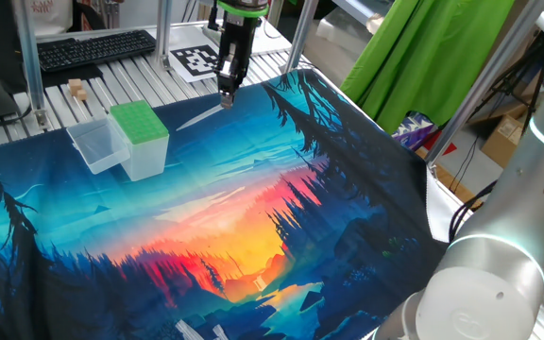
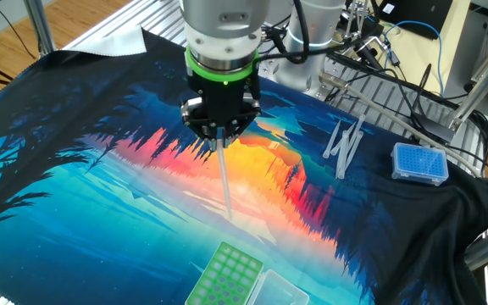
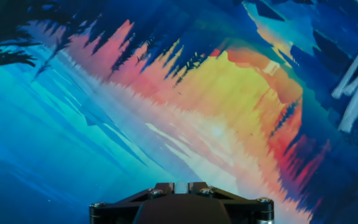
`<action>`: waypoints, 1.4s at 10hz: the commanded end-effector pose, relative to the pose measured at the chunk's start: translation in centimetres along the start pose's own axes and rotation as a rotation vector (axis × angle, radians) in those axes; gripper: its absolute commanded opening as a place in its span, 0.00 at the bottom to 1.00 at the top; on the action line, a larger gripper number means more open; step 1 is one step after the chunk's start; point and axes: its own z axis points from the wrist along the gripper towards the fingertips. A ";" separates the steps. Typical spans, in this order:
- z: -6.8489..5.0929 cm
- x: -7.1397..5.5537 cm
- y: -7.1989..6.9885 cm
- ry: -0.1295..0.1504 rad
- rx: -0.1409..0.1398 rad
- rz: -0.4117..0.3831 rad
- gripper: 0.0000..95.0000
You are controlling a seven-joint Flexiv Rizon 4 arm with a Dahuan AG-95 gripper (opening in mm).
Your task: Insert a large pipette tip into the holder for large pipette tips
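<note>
Surface: tabletop (image 2: 58,203) under a sunset-print cloth | gripper (image 2: 220,134) clenched on pipette tip (image 2: 225,178), sticking out sideways, so it can't yet drop straight into a hole | green-topped holder (image 2: 227,275) near, not yet beneath | spare tips (image 2: 343,144) well apart.

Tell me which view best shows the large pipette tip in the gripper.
The other fixed view: the large pipette tip shows in full, sticking out from the gripper. One fixed view shows it smaller, but plainly against the cloth; the hand view shows none of it.
</note>
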 end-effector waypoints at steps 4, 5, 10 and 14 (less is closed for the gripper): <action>0.0 -0.1 0.0 0.115 0.028 -0.055 0.00; 0.0 -0.1 0.0 0.129 0.023 -0.067 0.00; -0.5 1.3 -0.8 0.163 0.032 -0.018 0.00; -1.4 3.4 -2.3 0.084 -0.012 0.017 0.00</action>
